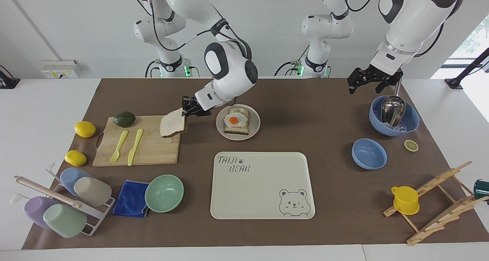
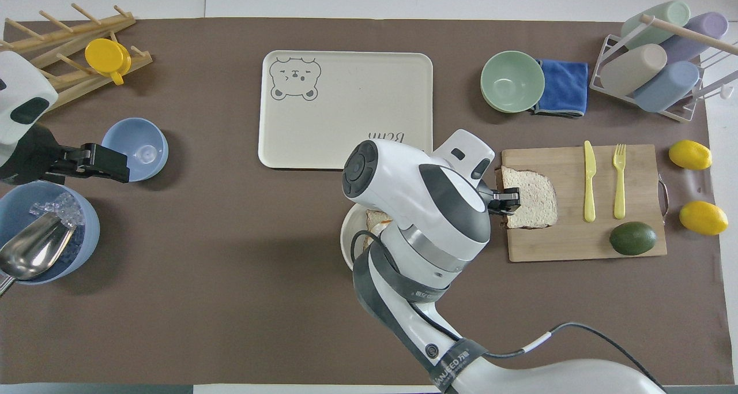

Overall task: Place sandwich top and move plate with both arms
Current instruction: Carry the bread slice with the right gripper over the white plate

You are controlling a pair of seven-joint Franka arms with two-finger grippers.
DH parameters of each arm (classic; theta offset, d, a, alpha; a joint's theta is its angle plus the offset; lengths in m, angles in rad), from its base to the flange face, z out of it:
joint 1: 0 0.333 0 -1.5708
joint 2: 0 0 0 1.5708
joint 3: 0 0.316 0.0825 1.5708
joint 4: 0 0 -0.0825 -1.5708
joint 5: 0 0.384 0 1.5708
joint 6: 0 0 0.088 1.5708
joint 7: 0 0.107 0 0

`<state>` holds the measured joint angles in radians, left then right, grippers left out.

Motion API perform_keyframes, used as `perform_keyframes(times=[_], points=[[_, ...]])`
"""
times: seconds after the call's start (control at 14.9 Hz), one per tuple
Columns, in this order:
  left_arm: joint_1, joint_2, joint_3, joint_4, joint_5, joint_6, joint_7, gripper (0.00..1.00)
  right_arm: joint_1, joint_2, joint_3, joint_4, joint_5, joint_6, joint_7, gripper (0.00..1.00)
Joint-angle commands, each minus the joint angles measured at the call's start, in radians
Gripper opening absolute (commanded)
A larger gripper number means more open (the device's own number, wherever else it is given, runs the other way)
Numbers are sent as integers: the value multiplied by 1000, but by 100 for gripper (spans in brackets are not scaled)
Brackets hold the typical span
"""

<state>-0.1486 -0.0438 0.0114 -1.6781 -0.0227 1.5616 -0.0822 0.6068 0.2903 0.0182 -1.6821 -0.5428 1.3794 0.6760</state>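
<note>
The sandwich top (image 1: 173, 124) (image 2: 533, 198), a pale speckled slice with a brown crust, hangs tilted just above the plate-side end of the wooden cutting board (image 1: 153, 148). My right gripper (image 1: 185, 112) (image 2: 510, 202) is shut on its edge. The plate (image 1: 255, 128) sits beside the board and carries a toasted slice with a fried egg (image 1: 233, 120). In the overhead view the right arm covers most of the plate (image 2: 346, 235). My left gripper (image 1: 365, 88) (image 2: 118, 164) waits open in the air over the ice bowl (image 1: 410, 125) at the left arm's end.
A yellow knife (image 1: 135, 146), a fork (image 1: 119, 141) and an avocado (image 1: 124, 119) lie on the board, with two lemons (image 1: 85, 128) beside it. A cream bear tray (image 1: 261, 184), mint bowl (image 1: 164, 193), blue cloth, cup rack (image 1: 57, 203), small blue bowl (image 1: 368, 154) and wooden rack (image 1: 439, 200) lie farther out.
</note>
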Motion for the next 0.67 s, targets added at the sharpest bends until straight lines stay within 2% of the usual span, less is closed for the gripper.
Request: perform_keyframes(times=[0.0, 0.2, 0.47, 0.6], points=[[4, -7, -1, 11, -2, -11, -11, 100, -9, -91, 19, 21, 96, -80, -27, 0], [3, -7, -1, 11, -2, -15, -11, 100, -4, -97, 83, 68, 139, -76, -16, 0], [3, -7, -1, 9, -2, -15, -10, 100, 1, -88, 129, 61, 204, 102, -7, 0], [4, -8, -1, 8, -2, -15, -5, 100, 2, -85, 129, 29, 288, 219, 0, 0]])
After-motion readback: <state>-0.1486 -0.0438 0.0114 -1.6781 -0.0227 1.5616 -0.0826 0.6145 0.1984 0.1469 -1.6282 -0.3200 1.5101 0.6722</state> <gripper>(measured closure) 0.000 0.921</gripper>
